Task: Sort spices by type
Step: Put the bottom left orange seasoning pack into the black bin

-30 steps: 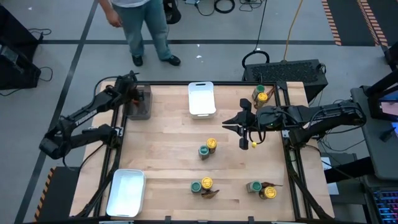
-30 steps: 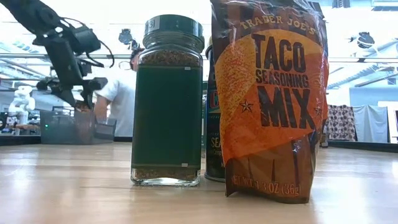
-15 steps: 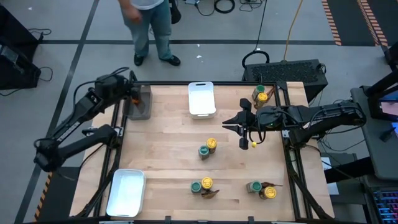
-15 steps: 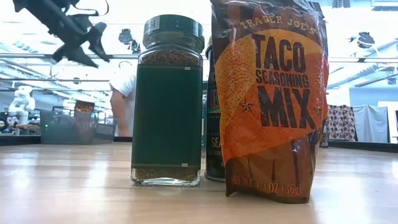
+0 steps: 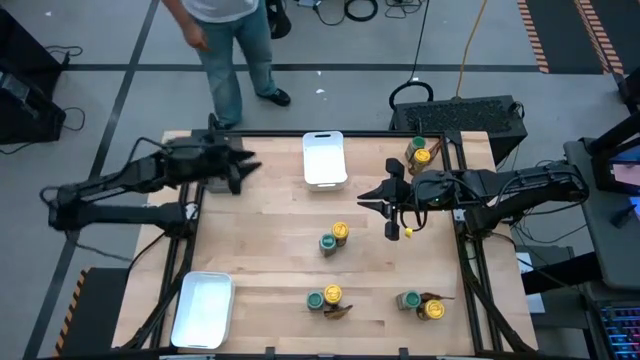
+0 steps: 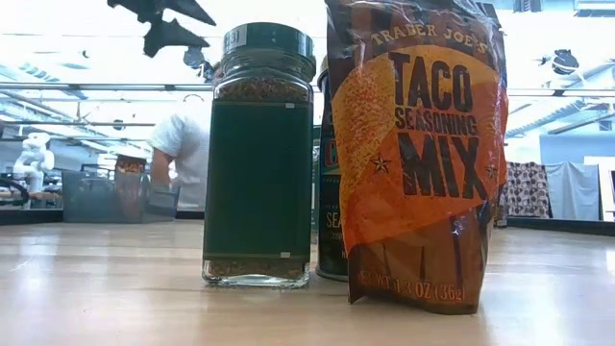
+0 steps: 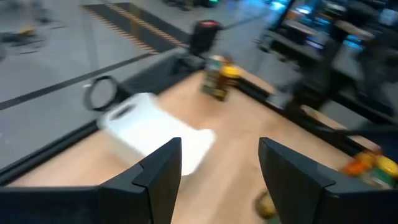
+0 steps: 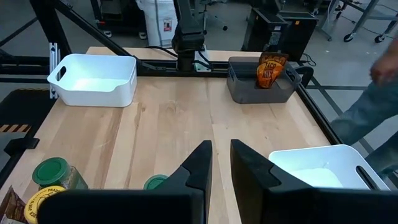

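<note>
Small jars stand in clusters on the table: a green-lidded [image 5: 327,243] and a yellow-lidded one [image 5: 340,232] in the middle, a pair with an orange-brown packet [image 5: 340,310] at the near edge, another group [image 5: 420,303] near right, and a pair [image 5: 418,152] at the far right corner. An orange packet [image 8: 269,70] stands in the dark bin [image 8: 249,90]. My left gripper [image 5: 243,166] hovers open, high above the table beside the bin. My right gripper [image 5: 368,197] hangs over the table's right half, its fingers a narrow gap apart, holding nothing.
One white tray [image 5: 324,158] lies at the far edge, another [image 5: 203,308] at the near left corner. In the low view a green-lidded jar [image 6: 259,154] and a taco seasoning packet [image 6: 418,154] stand close up. A person [image 5: 220,40] walks beyond the far edge.
My left gripper has risen out of the dark bin, leaving the orange packet standing inside, and swung toward the table's right, over the wood. The right arm has kept still. The person behind the far edge has shifted about.
</note>
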